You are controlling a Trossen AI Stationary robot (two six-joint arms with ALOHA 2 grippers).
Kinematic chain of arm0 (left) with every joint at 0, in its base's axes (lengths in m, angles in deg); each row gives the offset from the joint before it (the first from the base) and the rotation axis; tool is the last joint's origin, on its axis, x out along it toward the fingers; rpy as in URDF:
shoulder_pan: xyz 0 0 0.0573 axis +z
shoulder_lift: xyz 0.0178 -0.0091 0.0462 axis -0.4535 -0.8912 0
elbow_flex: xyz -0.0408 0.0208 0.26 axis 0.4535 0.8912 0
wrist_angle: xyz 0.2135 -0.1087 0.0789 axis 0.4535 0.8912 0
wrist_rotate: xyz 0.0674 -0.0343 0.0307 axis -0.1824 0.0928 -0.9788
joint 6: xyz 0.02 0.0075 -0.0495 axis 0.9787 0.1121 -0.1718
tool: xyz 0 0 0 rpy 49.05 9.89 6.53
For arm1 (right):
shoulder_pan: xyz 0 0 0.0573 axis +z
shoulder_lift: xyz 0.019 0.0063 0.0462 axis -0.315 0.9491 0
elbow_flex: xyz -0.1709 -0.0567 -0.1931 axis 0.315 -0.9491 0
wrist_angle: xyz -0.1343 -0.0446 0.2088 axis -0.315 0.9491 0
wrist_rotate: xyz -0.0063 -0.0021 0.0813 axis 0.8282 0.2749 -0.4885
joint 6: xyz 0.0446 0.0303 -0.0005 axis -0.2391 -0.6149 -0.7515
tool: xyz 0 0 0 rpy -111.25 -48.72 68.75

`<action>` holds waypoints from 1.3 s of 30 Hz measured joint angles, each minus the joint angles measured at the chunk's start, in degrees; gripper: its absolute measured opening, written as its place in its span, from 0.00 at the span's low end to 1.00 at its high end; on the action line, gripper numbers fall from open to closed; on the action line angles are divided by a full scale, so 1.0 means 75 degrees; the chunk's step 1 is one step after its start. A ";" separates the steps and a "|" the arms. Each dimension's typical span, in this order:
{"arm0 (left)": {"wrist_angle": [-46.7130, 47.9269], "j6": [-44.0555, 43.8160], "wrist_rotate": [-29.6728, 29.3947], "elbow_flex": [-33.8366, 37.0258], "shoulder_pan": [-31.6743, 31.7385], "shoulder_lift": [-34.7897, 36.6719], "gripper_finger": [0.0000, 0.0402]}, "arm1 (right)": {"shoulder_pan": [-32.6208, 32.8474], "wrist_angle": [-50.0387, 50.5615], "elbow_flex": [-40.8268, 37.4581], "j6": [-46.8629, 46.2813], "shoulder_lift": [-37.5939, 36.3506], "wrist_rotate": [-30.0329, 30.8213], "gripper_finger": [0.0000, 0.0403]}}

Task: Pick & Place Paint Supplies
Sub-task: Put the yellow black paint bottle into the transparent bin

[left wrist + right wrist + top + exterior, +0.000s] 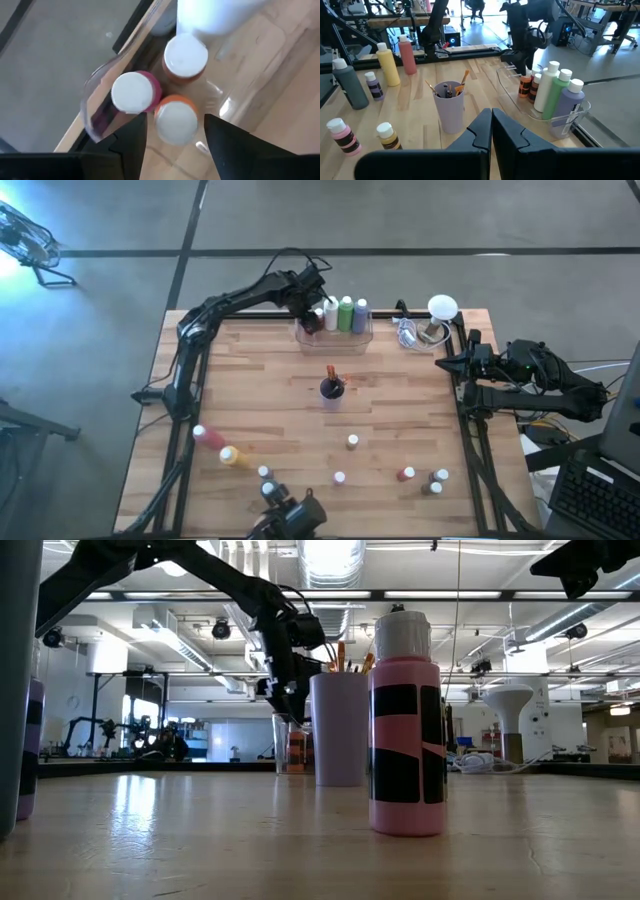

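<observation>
My high camera looks straight down on the whole wooden plank table [300, 380]. My low camera sits at table-top height, very near a pink plastic bottle with black bands [406, 730], facing level across the boards into the room. My left wrist camera looks steeply down, close above the clear plastic bin [97, 107] of bottles. My right wrist camera looks across the table from its side. It shares the lavender brush cup [449, 106] with the high and low views.
</observation>
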 joint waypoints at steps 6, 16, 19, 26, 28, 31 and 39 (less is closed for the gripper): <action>0.1301 0.0139 -0.0527 -0.0909 0.0001 0.0000 0.50 | 0.0001 0.0000 -0.0001 -0.0002 0.0002 -0.0002 0.02; 0.2693 -0.0244 -0.0760 -0.2706 -0.0162 0.0178 0.50 | 0.0002 0.0000 -0.0001 -0.0007 0.0003 0.0000 0.02; 0.2894 -0.0409 -0.0762 -0.3225 -0.0333 0.0178 0.50 | 0.0001 0.0000 -0.0003 0.0000 0.0002 0.0000 0.02; 0.2837 -0.0395 -0.0702 -0.3586 -0.1078 0.0399 0.50 | 0.0002 0.0000 -0.0001 -0.0007 0.0003 -0.0001 0.02; 0.2885 -0.0380 -0.0703 -0.3590 -0.1297 0.0493 0.50 | 0.0003 0.0000 0.0000 0.0000 0.0003 0.0000 0.02; 0.2896 -0.0382 -0.0708 -0.3592 -0.1638 0.0599 0.50 | 0.0003 0.0000 -0.0001 -0.0001 0.0001 -0.0001 0.02; 0.2883 -0.0406 -0.0722 -0.3592 -0.2568 0.0761 0.50 | 0.0000 -0.0002 -0.0001 -0.0008 0.0003 -0.0003 0.02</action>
